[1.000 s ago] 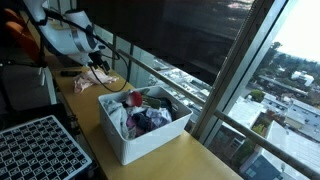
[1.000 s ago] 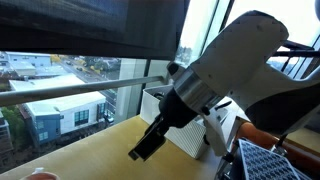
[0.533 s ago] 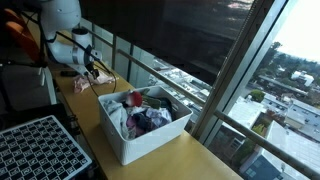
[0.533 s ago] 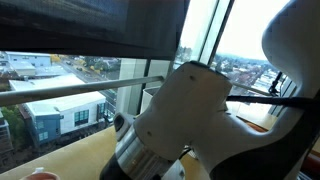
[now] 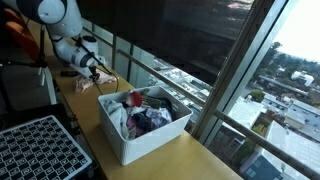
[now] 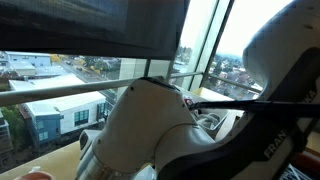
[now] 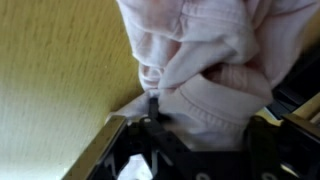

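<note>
Gripper [image 7: 190, 128] over one pink cloth [image 7: 215, 50]; one bin [image 5: 140, 138]

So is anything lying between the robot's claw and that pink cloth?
Nothing. In the wrist view the pink cloth bunches right up against the gripper, with no gap showing between them.

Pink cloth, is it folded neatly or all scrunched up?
Scrunched up. The pink cloth lies in lumpy, bunched folds on the table.

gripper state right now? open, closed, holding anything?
Gripper: right at the pale pink cloth, which lies between its fingers in the wrist view; it is partly open, not clamped on the cloth; whether it is closing cannot be told.
</note>
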Available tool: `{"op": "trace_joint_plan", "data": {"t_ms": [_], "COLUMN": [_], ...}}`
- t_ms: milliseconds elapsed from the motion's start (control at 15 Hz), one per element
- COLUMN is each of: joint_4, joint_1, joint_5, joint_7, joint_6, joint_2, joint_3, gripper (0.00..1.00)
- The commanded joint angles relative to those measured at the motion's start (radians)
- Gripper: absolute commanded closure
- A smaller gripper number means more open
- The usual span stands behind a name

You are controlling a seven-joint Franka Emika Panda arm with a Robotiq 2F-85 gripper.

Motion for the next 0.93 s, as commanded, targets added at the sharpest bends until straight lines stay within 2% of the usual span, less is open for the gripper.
{"op": "trace_joint_plan", "data": {"t_ms": [0,267,333,467,600,867], "joint_4": [0.063,-0.032,-0.089,-0.166,-0.251,-0.421], "joint_1": [0.014,-0.015,-0.029,-0.041,-0.034,0.011], "joint_5": [0.075,0.084,0.081,0.078,0.065,0.02], "joint_7": [-0.079,-0.087,-0.084,-0.072,-0.045,0.025], "joint_6": [-0.064,-0.07,-0.056,-0.032,0.002,0.059], "joint_2": [0.0,-0.129,-0.189,-0.278,-0.383,-0.604], "joint_3": [-0.037,-0.103,-0.122,-0.159,-0.209,-0.335], "gripper": [0.65,0.95,0.99,1.0,0.97,0.97]}}
